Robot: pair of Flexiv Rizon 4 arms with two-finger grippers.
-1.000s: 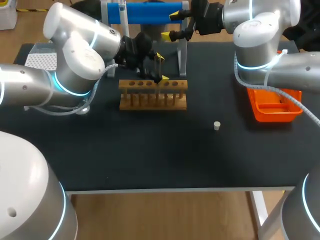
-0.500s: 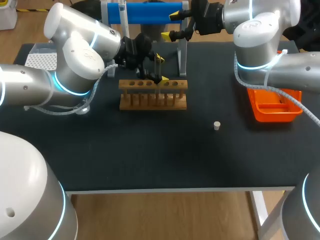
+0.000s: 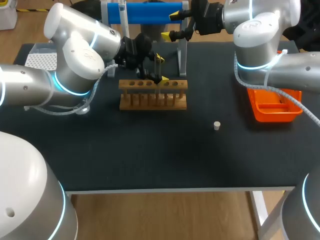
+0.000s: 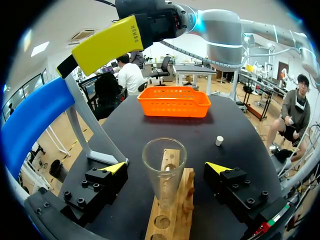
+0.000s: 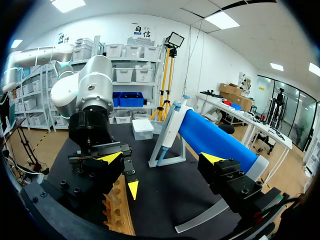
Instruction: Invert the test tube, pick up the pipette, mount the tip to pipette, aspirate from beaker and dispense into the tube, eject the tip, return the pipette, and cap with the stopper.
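Left wrist view — left pincer (image 4: 166, 168) wide open astride the untouched test tube (image 4: 164, 176) — right pincer (image 5: 161, 158) agape, empty.

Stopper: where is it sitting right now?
In the head view the stopper lies alone on the black table, right of the wooden rack and left of the orange basket, nearer the front edge.

Black matte table (image 3: 150, 155), pale strip along its front edge, white leg (image 3: 260, 210) below its right corner
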